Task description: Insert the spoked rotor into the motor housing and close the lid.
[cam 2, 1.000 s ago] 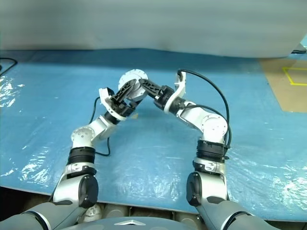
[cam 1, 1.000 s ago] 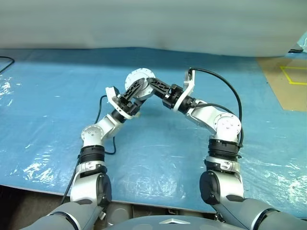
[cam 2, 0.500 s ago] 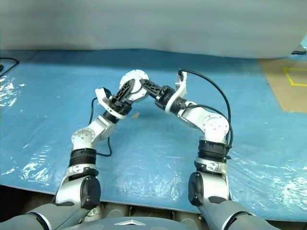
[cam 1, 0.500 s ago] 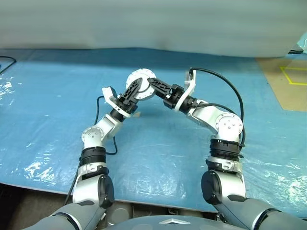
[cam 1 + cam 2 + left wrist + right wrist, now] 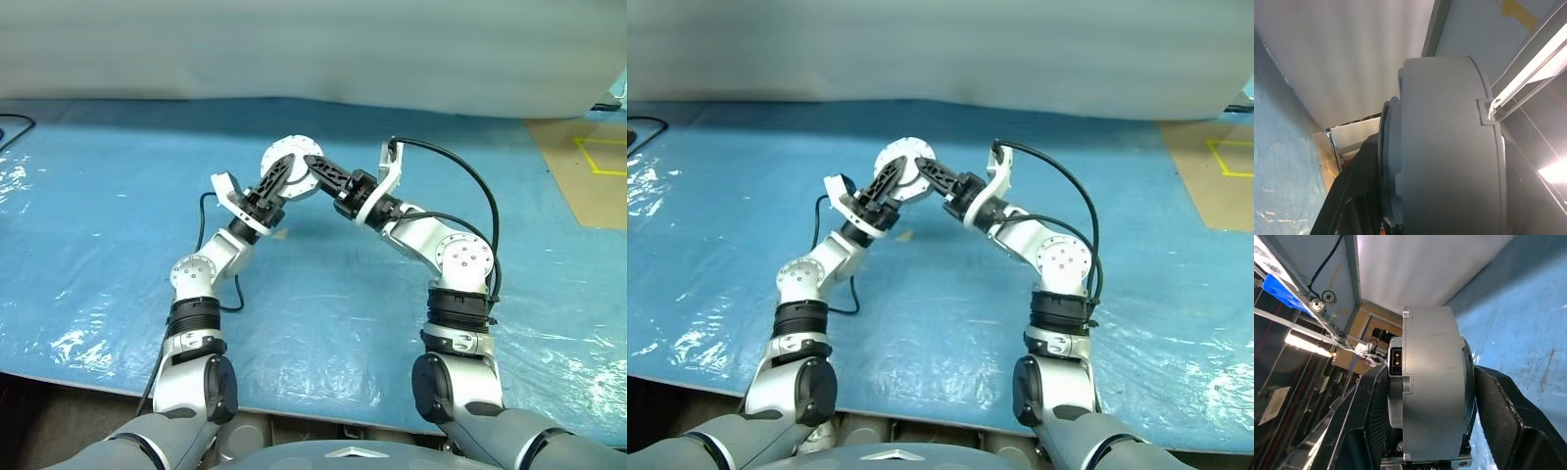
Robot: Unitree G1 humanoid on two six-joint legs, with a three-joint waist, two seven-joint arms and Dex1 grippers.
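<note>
Holding: round grey metal motor housing [image 5: 290,160] is raised above the blue plastic-covered table [image 5: 98,196], between both grippers.
Left gripper [image 5: 278,176]: black fingers clamped on the housing's flat faces.
Right gripper [image 5: 315,168]: fingers straddle the housing; firm grasp or loosened, cannot tell.
Lid, rotor: not distinguishable.

Grey round motor housing [image 5: 291,163] held roughly flat above blue sheet [image 5: 323,304]

Counting now: one motor housing [image 5: 289,160] showing, round grey unit raised off the surface. Two grippers meeting on it, left gripper [image 5: 277,176] and right gripper [image 5: 315,168]. One blue sheet [image 5: 88,235] lying underneath.
</note>
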